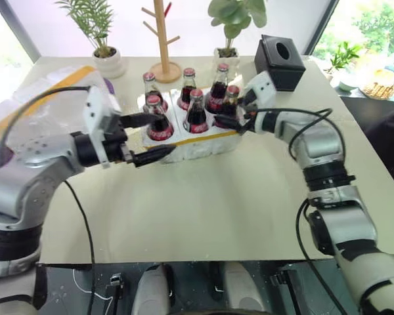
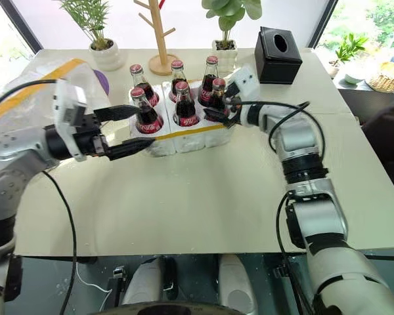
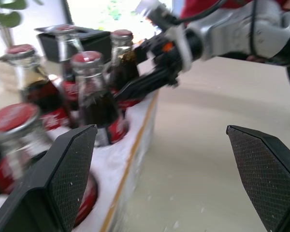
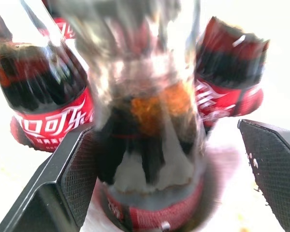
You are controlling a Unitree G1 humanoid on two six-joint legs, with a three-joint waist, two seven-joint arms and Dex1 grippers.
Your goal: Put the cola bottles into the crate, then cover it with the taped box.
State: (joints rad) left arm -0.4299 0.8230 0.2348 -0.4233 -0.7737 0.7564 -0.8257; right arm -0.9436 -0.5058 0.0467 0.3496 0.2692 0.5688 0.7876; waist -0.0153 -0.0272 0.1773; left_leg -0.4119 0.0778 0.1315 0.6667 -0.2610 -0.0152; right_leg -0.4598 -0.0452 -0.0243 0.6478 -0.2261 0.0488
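Note:
Several cola bottles [image 1: 196,113] with red caps stand upright in the wells of the crate [image 1: 207,149], a low white foam tray with a yellow tape strip at mid-table. My right gripper [image 1: 234,111] reaches in from the right. Its fingers [image 4: 273,164] are spread open on either side of the front-right bottle [image 4: 150,135], with a gap showing on one side. My left gripper [image 1: 150,138] is open and level at the crate's front-left corner, beside the front-left bottle [image 1: 159,123], gripping nothing. The taped box [image 1: 49,92] lies at the far left.
A black tissue box [image 1: 280,60] stands just behind the right gripper. A wooden peg stand [image 1: 164,39] and two potted plants [image 1: 108,60] line the back edge. The bare tabletop [image 1: 210,210] spreads between the crate and the front edge.

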